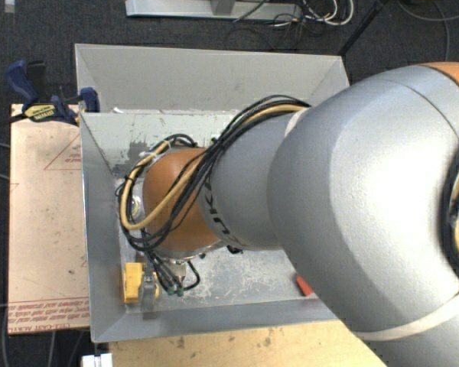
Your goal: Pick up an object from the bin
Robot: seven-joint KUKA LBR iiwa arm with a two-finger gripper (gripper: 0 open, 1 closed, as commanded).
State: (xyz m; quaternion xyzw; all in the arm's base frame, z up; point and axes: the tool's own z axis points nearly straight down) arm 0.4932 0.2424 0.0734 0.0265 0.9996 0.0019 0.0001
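Camera view looks down into the grey metal bin [206, 82], where the arm [344, 189] reaches in from the right and covers most of the bin's right side and middle. The arm's orange cover [180, 197], with black and yellow cables [127, 205] looped over it, sits over the left half of the bin floor. Below that cover, toward the near wall, the gripper [157, 283] is down low in the near-left corner of the bin. Whether the gripper is open or closed cannot be told, since the wrist and its wiring stand in front of it, and nothing can be seen held in it. Just to the left of the gripper, touching it or very nearly so, lies a small yellow blocky thing [131, 281], close to the left wall and the near wall. Well apart from it, on the right along the near wall, a small red thing [303, 285] pokes out from under the arm; its shape cannot be made out. The bare floor between the two is scuffed grey metal.
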